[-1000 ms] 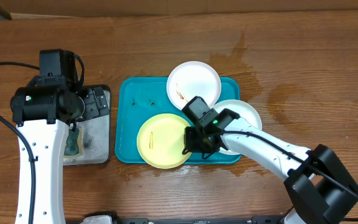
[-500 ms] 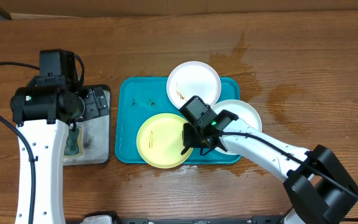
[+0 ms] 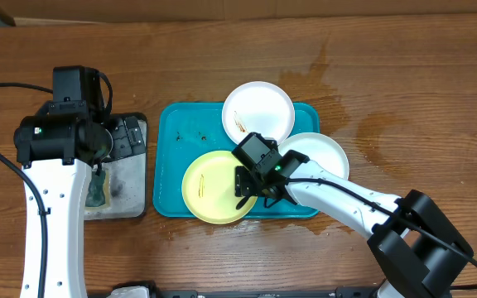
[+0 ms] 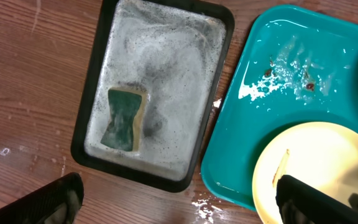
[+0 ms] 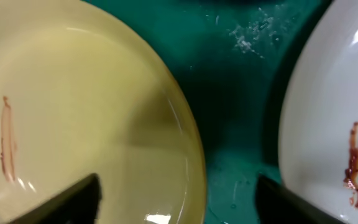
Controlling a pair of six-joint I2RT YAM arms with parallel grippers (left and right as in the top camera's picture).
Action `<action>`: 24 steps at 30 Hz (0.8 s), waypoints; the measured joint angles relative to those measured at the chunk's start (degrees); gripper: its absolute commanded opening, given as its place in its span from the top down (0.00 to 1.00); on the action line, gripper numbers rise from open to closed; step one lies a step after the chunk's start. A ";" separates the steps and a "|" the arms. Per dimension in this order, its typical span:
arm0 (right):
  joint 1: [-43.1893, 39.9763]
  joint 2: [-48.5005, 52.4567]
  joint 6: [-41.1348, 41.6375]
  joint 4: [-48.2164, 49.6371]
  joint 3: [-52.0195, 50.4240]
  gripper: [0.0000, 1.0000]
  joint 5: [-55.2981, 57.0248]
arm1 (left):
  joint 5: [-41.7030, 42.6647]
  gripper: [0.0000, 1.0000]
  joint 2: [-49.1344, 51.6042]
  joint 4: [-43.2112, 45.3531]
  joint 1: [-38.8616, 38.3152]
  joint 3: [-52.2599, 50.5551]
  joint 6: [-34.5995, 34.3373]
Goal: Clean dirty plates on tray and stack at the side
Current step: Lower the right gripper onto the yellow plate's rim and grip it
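Observation:
Three plates rest on the teal tray [image 3: 172, 157]. The pale yellow plate [image 3: 209, 189] lies at its front with a thin brown smear. One white plate [image 3: 259, 112] with a reddish smear sits at the back. The other white plate [image 3: 325, 153] overhangs the tray's right rim. My right gripper [image 3: 249, 178] is open and low over the yellow plate's right rim. In the right wrist view its fingers [image 5: 73, 202] stand either side of that rim, with the yellow plate [image 5: 73, 112] on the left and the smeared white plate [image 5: 334, 124] on the right. My left gripper [image 3: 129, 136] hangs open and empty above the black tray.
A black-rimmed tray [image 4: 98, 93] with a smudged grey bottom lies left of the teal tray [image 4: 278, 93], and a green-and-yellow sponge [image 4: 125, 118] sits in it. Wet patches darken the wood behind and right of the teal tray [image 3: 330, 74].
My right gripper has gone from nearly shut to open and shifted a little toward the back over the yellow plate's edge. The left arm has not moved.

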 measured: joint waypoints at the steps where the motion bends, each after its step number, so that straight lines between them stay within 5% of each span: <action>1: -0.04 0.00 -0.02 0.46 0.00 0.00 -0.09 | 0.00 0.00 0.00 -0.11 0.00 0.00 0.02; 2: -0.07 0.00 -0.22 0.61 0.00 0.00 -0.46 | 0.00 0.00 0.00 -0.20 0.00 0.00 0.00; 6: -0.11 0.02 0.50 0.35 0.00 0.30 -2.16 | 0.00 0.00 0.00 -0.35 0.00 0.00 0.00; 10: -0.09 0.02 2.99 -0.57 -0.04 0.37 -3.26 | 0.02 0.00 0.00 -0.42 0.00 0.00 0.00; 11: -0.11 0.02 3.45 -0.87 -0.04 0.36 -3.41 | 0.02 0.00 0.00 -0.42 0.00 0.00 0.00; 13: -0.11 0.02 4.02 -1.14 -0.04 0.01 -3.48 | 0.02 0.00 0.00 -0.42 0.00 0.00 0.00; 18: -0.09 0.02 4.81 -1.11 -0.04 0.00 -3.54 | 0.02 0.00 0.00 -0.59 0.00 0.00 0.00; 19: -0.11 0.02 4.92 -1.05 -0.04 0.03 -3.54 | 0.02 0.00 0.00 -0.63 0.00 0.00 0.00; 21: -0.11 0.02 4.79 -0.98 -0.04 0.29 -3.54 | 0.02 0.00 0.00 -0.63 -0.02 0.00 0.00; 24: -0.09 0.02 5.57 -1.03 -0.04 0.51 -3.63 | 0.04 0.00 0.00 -0.74 0.00 0.00 0.00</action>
